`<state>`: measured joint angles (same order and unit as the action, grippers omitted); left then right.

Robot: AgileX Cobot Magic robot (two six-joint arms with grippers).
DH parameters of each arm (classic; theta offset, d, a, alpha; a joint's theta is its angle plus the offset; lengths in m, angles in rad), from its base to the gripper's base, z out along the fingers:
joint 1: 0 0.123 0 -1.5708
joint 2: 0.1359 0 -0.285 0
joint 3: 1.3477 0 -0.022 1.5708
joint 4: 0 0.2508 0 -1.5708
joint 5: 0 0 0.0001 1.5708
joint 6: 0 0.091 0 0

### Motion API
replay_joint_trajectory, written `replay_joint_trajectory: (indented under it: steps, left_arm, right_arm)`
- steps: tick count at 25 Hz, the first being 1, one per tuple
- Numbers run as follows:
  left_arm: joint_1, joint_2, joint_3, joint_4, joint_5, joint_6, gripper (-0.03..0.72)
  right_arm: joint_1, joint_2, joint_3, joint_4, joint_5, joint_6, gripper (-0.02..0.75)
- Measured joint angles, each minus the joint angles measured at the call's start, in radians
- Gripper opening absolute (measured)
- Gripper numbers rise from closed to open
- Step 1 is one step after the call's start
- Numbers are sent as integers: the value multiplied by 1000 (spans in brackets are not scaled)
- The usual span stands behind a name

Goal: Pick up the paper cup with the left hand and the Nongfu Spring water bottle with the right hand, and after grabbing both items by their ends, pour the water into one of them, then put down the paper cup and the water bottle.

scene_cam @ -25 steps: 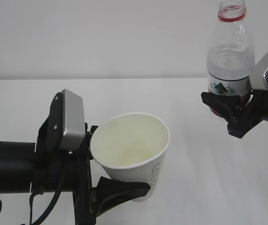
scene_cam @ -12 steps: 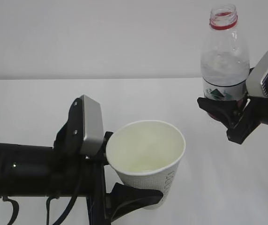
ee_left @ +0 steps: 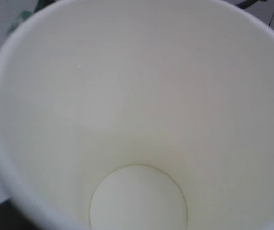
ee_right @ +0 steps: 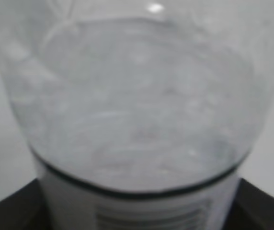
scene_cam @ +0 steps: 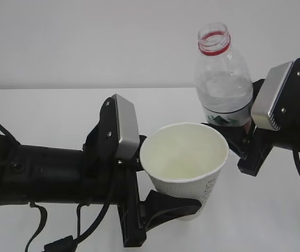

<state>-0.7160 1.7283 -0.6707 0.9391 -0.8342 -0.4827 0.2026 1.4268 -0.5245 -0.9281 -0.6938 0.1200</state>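
The left hand (scene_cam: 163, 207) is gripping the one paper cup (scene_cam: 185, 163) between its fingers (scene_cam: 168, 206), arm reaching level from the left. Just beside the cup, right and behind, the right hand (scene_cam: 244, 144) is clamping the single Nongfu Spring water bottle (scene_cam: 222, 84) at its label, slightly tilted toward the cup.

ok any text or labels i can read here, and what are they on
No text reads clearly in any view.
Nongfu Spring water bottle: label shows a green emblem in the exterior view, its characters hidden or too small; barcode-like stripes in the right wrist view, blurred.
Paper cup: faint dark marking on its side, too small to read.
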Motion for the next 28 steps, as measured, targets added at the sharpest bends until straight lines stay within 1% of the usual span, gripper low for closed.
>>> replay_joint_trajectory:
  steps: [3, 9, 14, 22, 28]
  left_arm:
    - [0, 0, 0, 19, 18, -23, 545]
    - [0, 0, 0, 21, 24, -39, 545]
    - [7, 0, 0, -12, 47, -41, 544]
    - [9, 0, -5, -20, 68, -41, 544]
    - [9, 0, -5, -20, 68, -41, 544]
  right_arm:
    - [0, 0, -24, 0, 12, -42, 515]
    - [0, 0, -72, 0, 14, -127, 515]
    - [0, 0, -77, 0, 22, -237, 515]
    - [0, 0, -77, 106, 27, -415, 515]
    - [0, 0, -77, 174, 29, -512, 515]
